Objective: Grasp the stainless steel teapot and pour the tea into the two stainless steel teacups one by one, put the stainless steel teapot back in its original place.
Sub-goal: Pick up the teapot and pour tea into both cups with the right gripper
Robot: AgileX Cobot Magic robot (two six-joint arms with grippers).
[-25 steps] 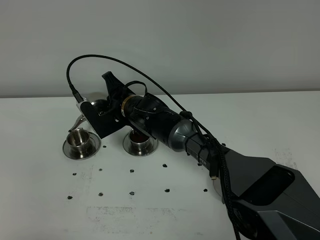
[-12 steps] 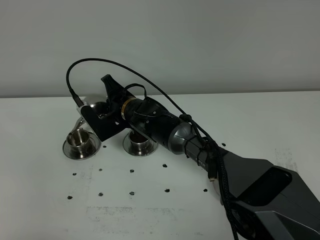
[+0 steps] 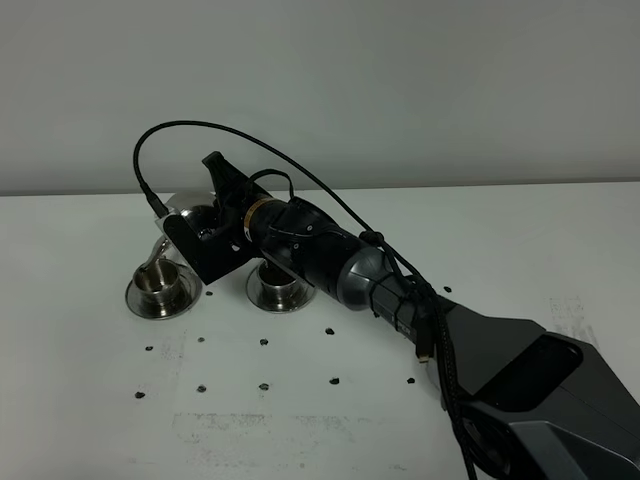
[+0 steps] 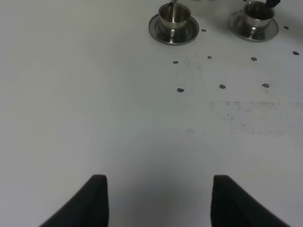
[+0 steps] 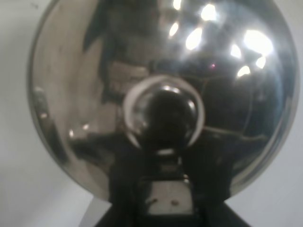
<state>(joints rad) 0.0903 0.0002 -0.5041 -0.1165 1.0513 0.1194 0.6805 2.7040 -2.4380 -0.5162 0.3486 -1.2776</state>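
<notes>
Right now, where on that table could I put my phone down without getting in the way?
The white table is bare in front of the left teacup, past the black specks. Its far right side, behind the right arm, is bare too. It is crowded around both teacups, where the tilted teapot hangs.

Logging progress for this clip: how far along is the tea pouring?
Right cup already shows dark contents, so it looks poured. In hand: the right hand tilts the teapot, spout over the left cup. Left: finishing this pour and returning the teapot.
</notes>
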